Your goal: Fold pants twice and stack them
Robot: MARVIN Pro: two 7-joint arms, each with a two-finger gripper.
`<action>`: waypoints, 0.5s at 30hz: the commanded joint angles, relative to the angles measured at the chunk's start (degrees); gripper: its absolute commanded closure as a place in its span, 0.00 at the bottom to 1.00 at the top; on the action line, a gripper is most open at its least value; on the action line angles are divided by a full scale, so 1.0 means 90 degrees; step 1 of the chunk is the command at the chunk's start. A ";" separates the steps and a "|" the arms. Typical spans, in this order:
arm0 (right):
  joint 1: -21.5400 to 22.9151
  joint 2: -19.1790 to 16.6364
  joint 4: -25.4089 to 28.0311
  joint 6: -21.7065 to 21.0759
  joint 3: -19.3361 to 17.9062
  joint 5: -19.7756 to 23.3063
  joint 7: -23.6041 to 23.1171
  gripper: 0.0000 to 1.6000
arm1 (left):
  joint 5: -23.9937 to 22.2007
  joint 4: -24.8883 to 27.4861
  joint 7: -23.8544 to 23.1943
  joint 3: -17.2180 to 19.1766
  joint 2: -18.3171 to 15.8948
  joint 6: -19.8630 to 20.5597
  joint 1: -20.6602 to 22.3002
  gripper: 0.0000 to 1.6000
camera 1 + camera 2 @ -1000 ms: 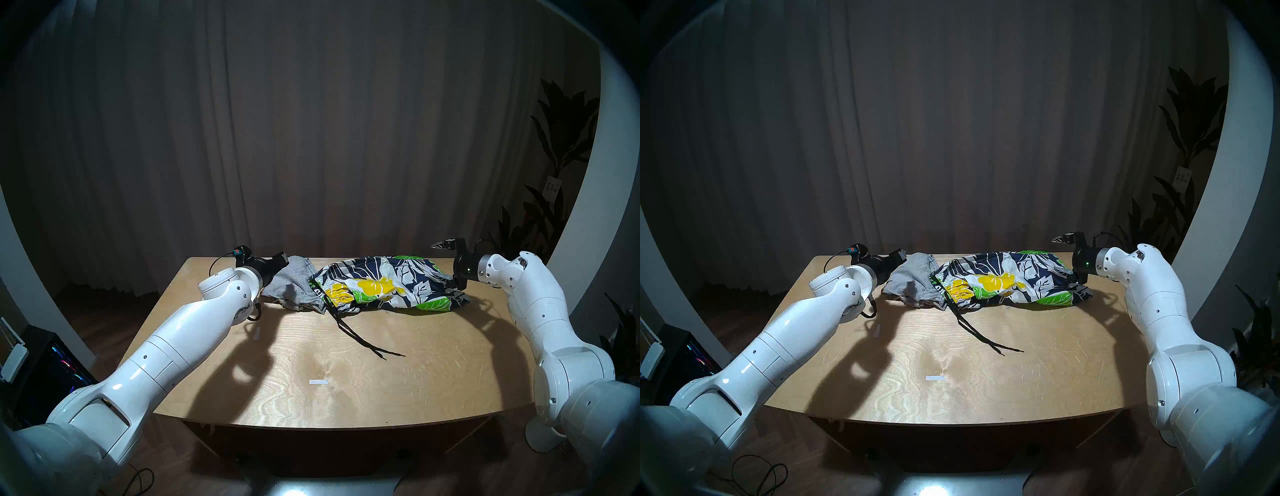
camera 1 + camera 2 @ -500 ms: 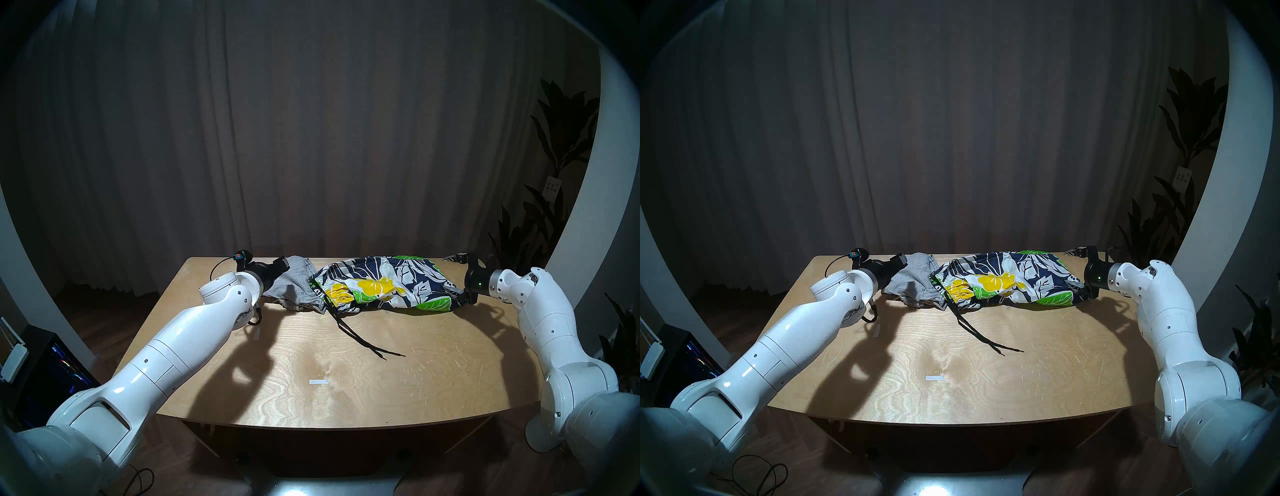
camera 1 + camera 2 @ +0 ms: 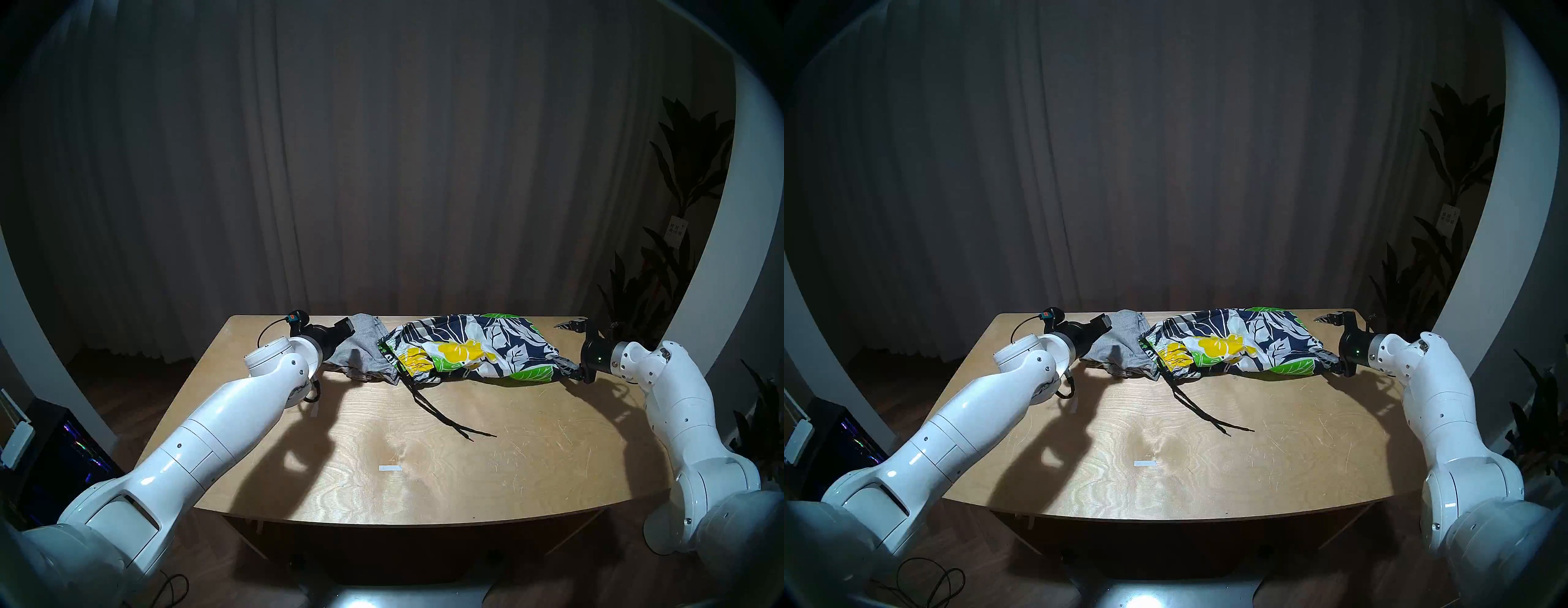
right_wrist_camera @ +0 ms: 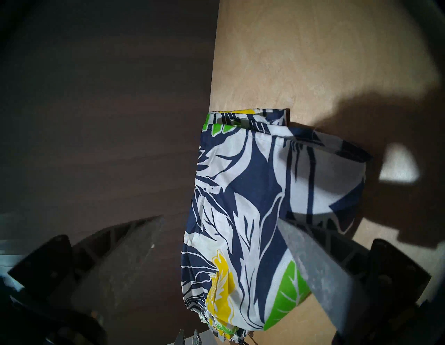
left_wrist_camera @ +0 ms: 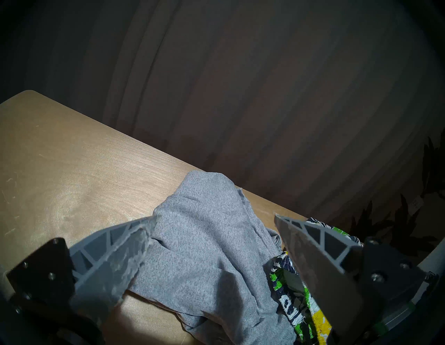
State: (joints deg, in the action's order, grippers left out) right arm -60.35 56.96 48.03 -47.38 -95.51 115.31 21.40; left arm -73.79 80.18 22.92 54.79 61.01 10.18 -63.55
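Where a dark pleated curtain (image 3: 382, 170) backs a pale plywood table (image 3: 424, 475) — grey shorts (image 3: 360, 352) crumpled far-left, floral shorts (image 3: 471, 348) touching them on the right, black drawstring (image 3: 441, 420) trailing forward — left gripper (image 5: 214, 231) and right gripper (image 4: 219, 231) both gape, holding nothing.

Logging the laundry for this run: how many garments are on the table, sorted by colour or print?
Plain grey shorts: 1
Navy-and-white floral shorts with black drawstring: 1
Total: 2 garments, lying side by side and touching at the far edge of the table, neither folded neatly.
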 commanded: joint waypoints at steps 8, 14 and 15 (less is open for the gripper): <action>-0.0231 -0.0316 0.0463 0.0057 -0.0443 0.0127 -0.0170 0.00 | 0.0008 0.0065 -0.0040 0.0039 0.0001 -0.0032 0.0017 0.00; -0.0481 -0.0314 0.0524 0.0101 -0.0542 0.0142 -0.0164 0.00 | 0.0010 0.0060 -0.0042 0.0048 -0.0007 -0.0036 -0.0011 0.00; -0.0526 -0.0304 0.0535 0.0110 -0.0555 0.0147 -0.0163 0.00 | 0.0011 0.0059 -0.0042 0.0048 -0.0008 -0.0036 -0.0017 0.00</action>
State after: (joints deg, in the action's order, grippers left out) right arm -63.32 54.86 51.01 -46.74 -99.28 116.18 20.53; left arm -73.73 80.10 22.84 54.79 61.01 10.17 -64.34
